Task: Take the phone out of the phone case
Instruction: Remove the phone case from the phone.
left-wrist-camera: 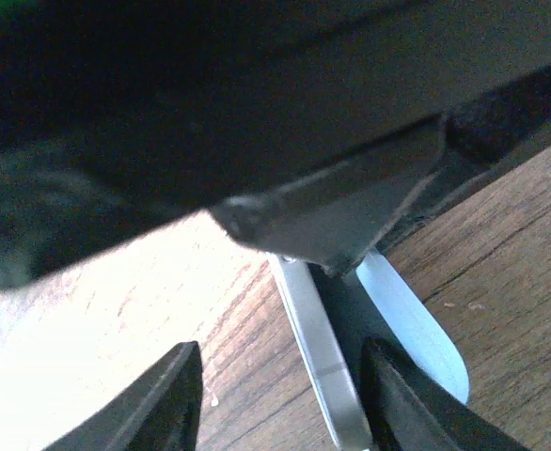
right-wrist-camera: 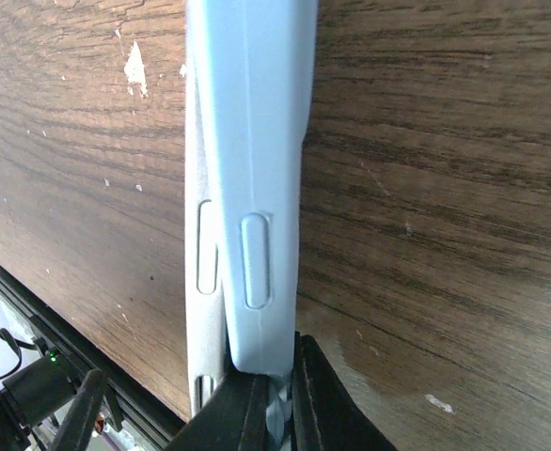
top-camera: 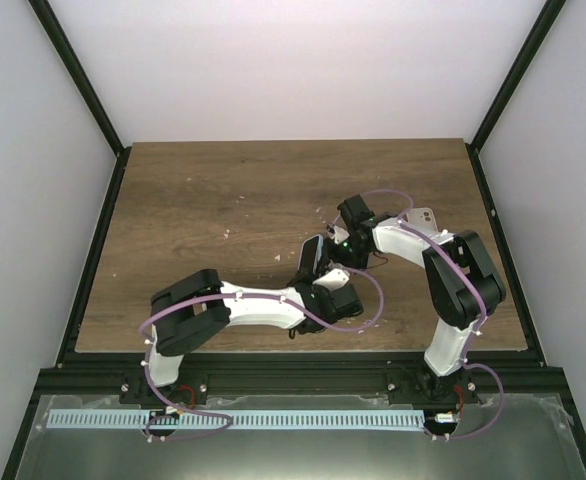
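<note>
The phone (top-camera: 313,254) stands on edge at the table's middle, between both grippers. In the right wrist view its light blue case (right-wrist-camera: 257,141) is peeled apart from the phone's pale side (right-wrist-camera: 198,310), and my right gripper (right-wrist-camera: 280,413) is shut on the case's edge. In the left wrist view the phone's silver edge (left-wrist-camera: 321,362) sits between the fingers of my left gripper (left-wrist-camera: 285,404), and the blue case is outside the right finger. That gripper is open: its right finger (left-wrist-camera: 417,404) lies against the phone and its left finger (left-wrist-camera: 163,404) is well apart. From above, my left gripper (top-camera: 310,285) is just in front of the phone and my right gripper (top-camera: 333,250) just to the right of it.
The wooden table (top-camera: 223,200) carries small white specks (top-camera: 278,258). Black frame rails (top-camera: 93,260) run along its left, right and near edges. The right arm's dark body (left-wrist-camera: 257,94) fills the top of the left wrist view.
</note>
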Tool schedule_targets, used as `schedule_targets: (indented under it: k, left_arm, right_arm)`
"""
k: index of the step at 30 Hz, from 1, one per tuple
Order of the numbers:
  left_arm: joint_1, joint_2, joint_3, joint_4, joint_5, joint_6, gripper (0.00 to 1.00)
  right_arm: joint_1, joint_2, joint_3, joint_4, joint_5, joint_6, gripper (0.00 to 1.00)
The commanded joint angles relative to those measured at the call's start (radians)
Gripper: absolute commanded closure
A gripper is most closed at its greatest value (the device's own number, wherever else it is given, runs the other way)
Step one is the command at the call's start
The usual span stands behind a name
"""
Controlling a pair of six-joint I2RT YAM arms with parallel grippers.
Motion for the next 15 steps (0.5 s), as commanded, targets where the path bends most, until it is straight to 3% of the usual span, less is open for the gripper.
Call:
schedule_targets:
  k: [1,15]
  left_arm:
    - [0.013,0.045,-0.007,-0.013,-0.039,0.056,0.56]
    - [0.015,0.037,-0.015,0.014,-0.003,0.093,0.96]
  right_arm:
    - [-0.005,-0.028,-0.001,-0.036,-0.065,-0.012,0.99]
    - [-0.008,-0.029,0.006,-0.038,-0.036,-0.015,0.99]
